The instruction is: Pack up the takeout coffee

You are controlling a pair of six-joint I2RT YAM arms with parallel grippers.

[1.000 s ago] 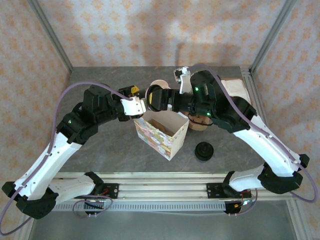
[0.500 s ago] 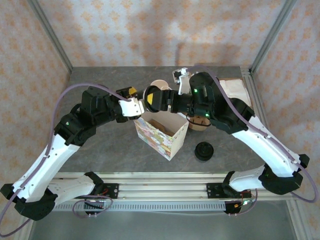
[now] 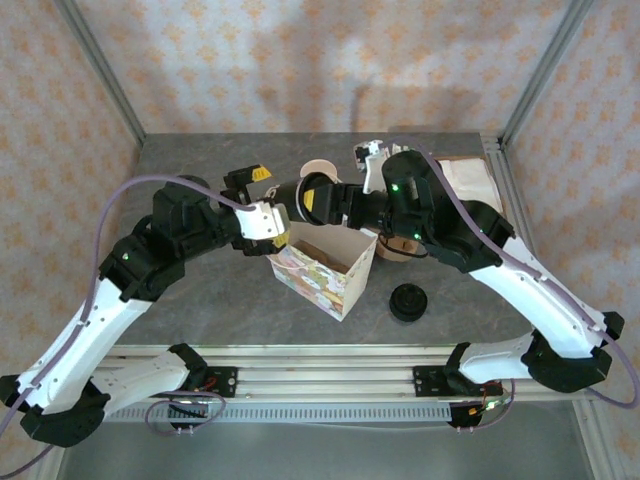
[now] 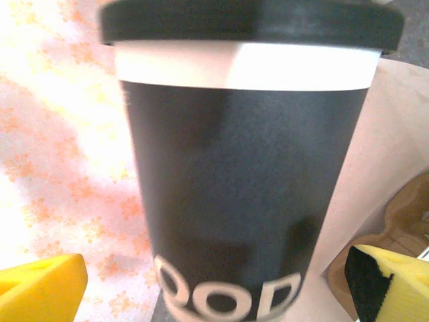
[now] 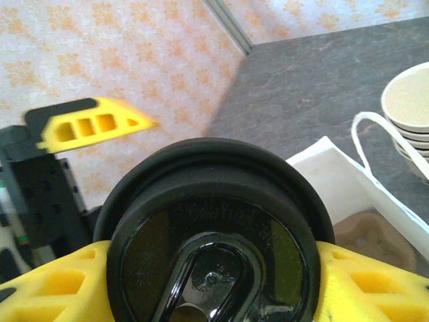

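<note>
Right tool point(image 5: 213, 285) grips cup point(image 4: 244, 188); left tool point(image 4: 214, 290) spread wide.

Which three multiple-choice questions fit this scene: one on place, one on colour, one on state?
1. Where is the takeout coffee? A) in the right gripper, near the paper bag B) inside that bag C) in the left gripper
2. What colour is its lid? A) white B) black C) yellow
3. How is the left gripper? A) shut on the coffee B) open C) shut on the bag
Answers: 1A, yellow fingers flank the lid; 2B, it looks black; 3B, its fingers stand clear of the coffee.
</note>
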